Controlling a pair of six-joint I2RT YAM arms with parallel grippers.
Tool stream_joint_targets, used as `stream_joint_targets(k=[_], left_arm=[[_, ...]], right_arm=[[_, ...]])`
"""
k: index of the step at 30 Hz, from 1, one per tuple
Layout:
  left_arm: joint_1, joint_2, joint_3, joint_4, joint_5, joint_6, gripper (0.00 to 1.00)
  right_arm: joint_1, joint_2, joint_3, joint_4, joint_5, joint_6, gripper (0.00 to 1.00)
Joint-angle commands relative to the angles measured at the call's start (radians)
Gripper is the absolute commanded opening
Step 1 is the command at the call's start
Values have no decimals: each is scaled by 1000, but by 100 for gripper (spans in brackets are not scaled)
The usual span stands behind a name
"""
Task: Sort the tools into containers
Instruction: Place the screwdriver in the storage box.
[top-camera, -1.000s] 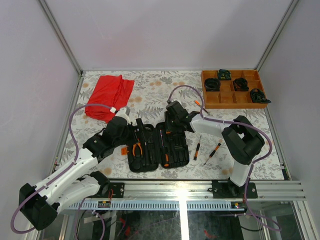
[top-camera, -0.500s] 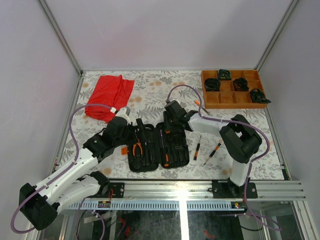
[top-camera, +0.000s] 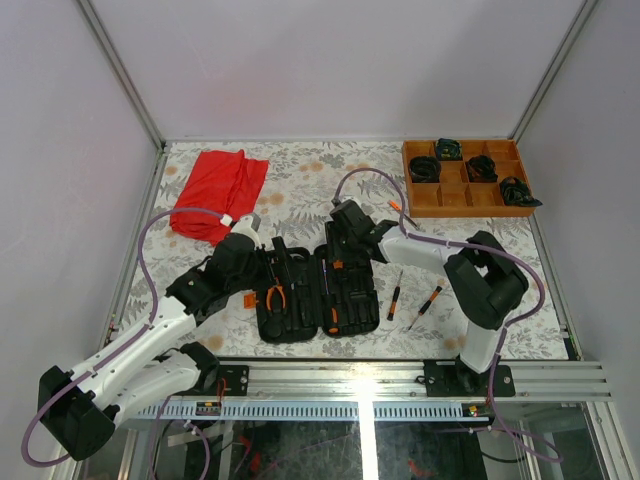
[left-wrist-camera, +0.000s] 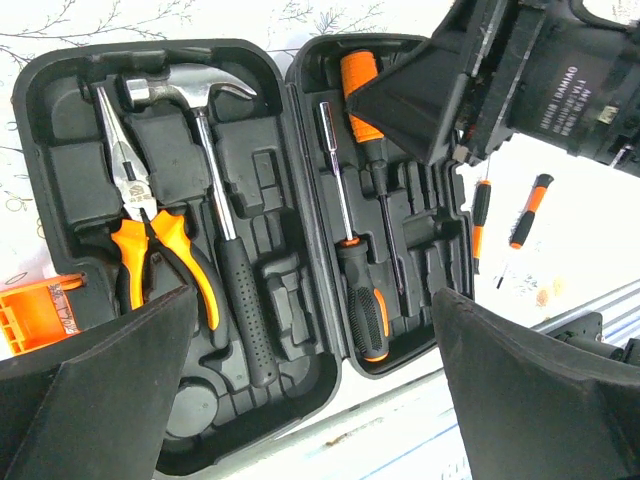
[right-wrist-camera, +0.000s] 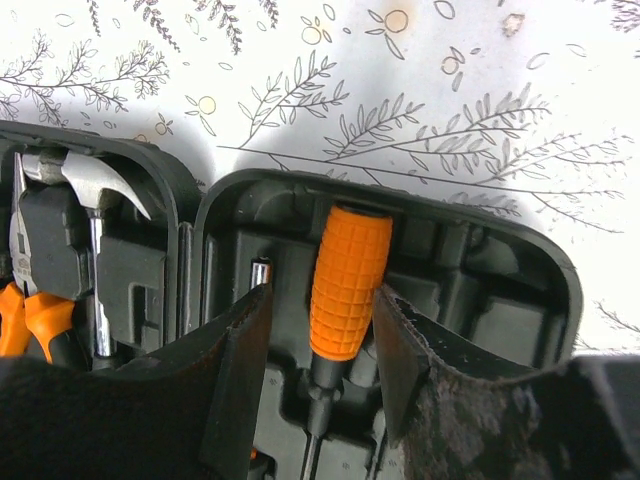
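Beside the case (top-camera: 264, 322), two screwdrivers (top-camera: 394, 297) lie outside the right wrist's view.

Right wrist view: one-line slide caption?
Right gripper straddles the orange ribbed screwdriver handle seated in the black plastic hinged tool case, jaws open.

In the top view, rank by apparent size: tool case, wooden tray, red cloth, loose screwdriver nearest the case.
1. Tool case and wooden tray: too alike to rank.
2. Red cloth.
3. Loose screwdriver.
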Motion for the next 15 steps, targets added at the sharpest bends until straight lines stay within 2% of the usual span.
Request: stream_joint_targets(k=[1, 10, 12, 15], left_arm=[[9, 0, -13, 20, -32, -8, 100], [9, 46, -9, 40, -54, -14, 100], [9, 66, -3, 53, -47, -13, 100], [9, 104, 14, 66, -35, -15, 100]], right_arm=[[1, -109, -30, -19, 62, -38, 52], [0, -276, -168, 44, 62, -54, 64], [0, -306, -191, 47, 64, -57, 72], [-1, -353, -231, 55, 73, -41, 91]])
